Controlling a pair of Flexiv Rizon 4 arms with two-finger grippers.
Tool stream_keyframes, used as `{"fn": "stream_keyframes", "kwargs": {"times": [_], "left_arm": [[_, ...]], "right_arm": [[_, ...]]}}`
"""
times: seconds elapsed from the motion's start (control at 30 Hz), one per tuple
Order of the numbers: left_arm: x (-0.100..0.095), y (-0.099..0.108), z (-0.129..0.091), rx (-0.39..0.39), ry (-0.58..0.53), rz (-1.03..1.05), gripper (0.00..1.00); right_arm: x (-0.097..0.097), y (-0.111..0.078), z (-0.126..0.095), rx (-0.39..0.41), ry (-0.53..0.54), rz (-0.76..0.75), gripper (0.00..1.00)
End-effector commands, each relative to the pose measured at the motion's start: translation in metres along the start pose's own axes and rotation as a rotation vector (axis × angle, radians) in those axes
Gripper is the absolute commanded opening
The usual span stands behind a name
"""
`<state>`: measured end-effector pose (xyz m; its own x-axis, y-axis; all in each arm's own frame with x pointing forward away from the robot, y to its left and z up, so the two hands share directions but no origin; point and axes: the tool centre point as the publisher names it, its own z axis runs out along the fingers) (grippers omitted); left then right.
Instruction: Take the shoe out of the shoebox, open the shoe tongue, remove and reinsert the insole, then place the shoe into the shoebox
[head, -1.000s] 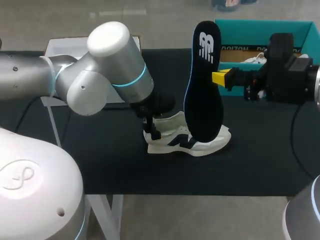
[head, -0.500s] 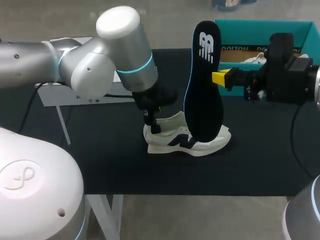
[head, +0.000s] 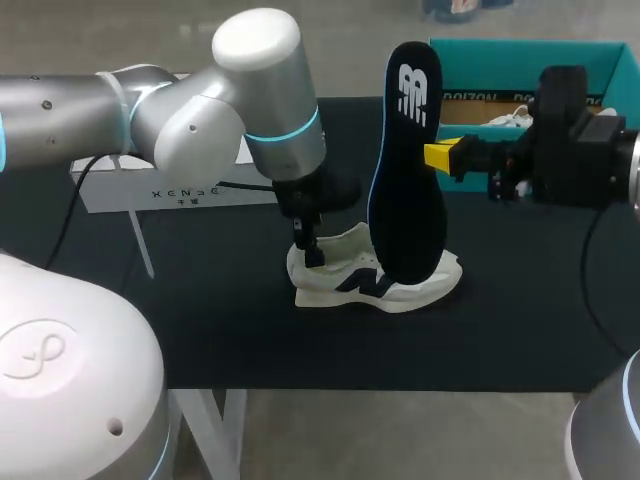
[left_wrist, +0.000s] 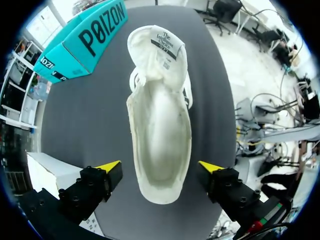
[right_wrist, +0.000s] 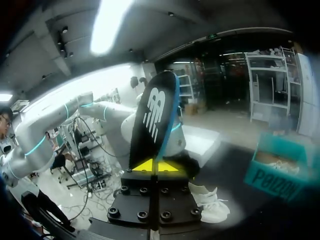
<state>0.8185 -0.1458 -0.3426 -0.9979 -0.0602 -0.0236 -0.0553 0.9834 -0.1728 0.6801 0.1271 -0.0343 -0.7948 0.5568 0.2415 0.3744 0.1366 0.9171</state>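
A white shoe (head: 375, 275) stands on the black table, its heel toward my left arm. From above, the shoe (left_wrist: 160, 120) gapes open, the tongue (left_wrist: 157, 47) folded forward and the inside bare. My left gripper (left_wrist: 160, 167) is open, its yellow tips either side of the heel and apart from it; in the head view it (head: 312, 250) hangs just above the heel. My right gripper (head: 440, 157) is shut on a dark insole (head: 408, 165) with a white logo, held upright over the shoe. The right wrist view shows the insole (right_wrist: 155, 120) standing out of the gripper (right_wrist: 156, 165).
The teal shoebox (head: 530, 70) stands open at the back right, behind my right arm, with another white shoe inside. A white box lid (head: 180, 185) lies at the table's left, beside my left arm. The shoebox (left_wrist: 82, 40) lies off to the side of the shoe's toe.
My left arm's elbow has swung to the right and up, uncovering the white lid. Its gripper stays at the shoe's heel. The right arm and insole have not moved.
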Motion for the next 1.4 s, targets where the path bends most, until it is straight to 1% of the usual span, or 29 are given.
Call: {"fn": "stream_keyframes", "kwargs": {"times": [0.03, 0.43, 0.57, 0.63, 0.67, 0.73, 0.93, 1.03, 1.2, 1.3, 1.33, 1.37, 1.4], "left_arm": [[-0.001, -0.002, 0.001, -0.006, 0.001, 0.002, 1.00], [-0.005, -0.002, 0.000, 0.000, -0.005, 0.007, 1.00], [-0.013, -0.012, -0.001, 0.027, -0.010, 0.029, 1.00], [-0.018, -0.018, 0.001, 0.020, -0.013, 0.028, 1.00], [-0.023, -0.023, 0.004, 0.006, -0.019, 0.017, 1.00], [-0.028, -0.030, 0.008, 0.006, -0.017, 0.021, 1.00], [-0.043, -0.047, 0.022, 0.043, -0.010, 0.041, 1.00], [-0.049, -0.053, 0.030, 0.067, -0.006, 0.043, 1.00], [-0.058, -0.061, 0.044, 0.065, 0.021, 0.044, 1.00], [-0.059, -0.066, 0.050, 0.063, 0.043, 0.061, 1.00], [-0.059, -0.067, 0.052, 0.065, 0.047, 0.066, 0.98], [-0.059, -0.068, 0.054, 0.064, 0.054, 0.071, 0.92], [-0.059, -0.070, 0.056, 0.068, 0.059, 0.077, 0.79]], "right_arm": [[0.001, -0.002, 0.000, -0.002, -0.003, 0.001, 0.00], [0.001, -0.002, 0.000, -0.002, -0.003, 0.001, 0.00], [0.001, -0.002, 0.000, -0.002, -0.003, 0.001, 0.00], [0.001, -0.002, 0.000, -0.002, -0.003, 0.001, 0.00], [0.001, -0.002, 0.000, -0.002, -0.003, 0.001, 0.00], [0.001, -0.002, 0.000, -0.002, -0.003, 0.001, 0.00], [0.001, -0.002, 0.000, -0.002, -0.003, 0.001, 0.00], [0.001, -0.002, 0.000, -0.002, -0.003, 0.001, 0.00], [0.001, -0.002, 0.000, -0.002, -0.003, 0.001, 0.00], [0.001, -0.002, 0.000, -0.002, -0.003, 0.001, 0.00], [0.001, -0.002, 0.000, -0.002, -0.003, 0.001, 0.00], [0.001, -0.002, 0.000, -0.002, -0.003, 0.001, 0.00], [0.001, -0.002, 0.000, -0.002, -0.003, 0.001, 0.00]]}}
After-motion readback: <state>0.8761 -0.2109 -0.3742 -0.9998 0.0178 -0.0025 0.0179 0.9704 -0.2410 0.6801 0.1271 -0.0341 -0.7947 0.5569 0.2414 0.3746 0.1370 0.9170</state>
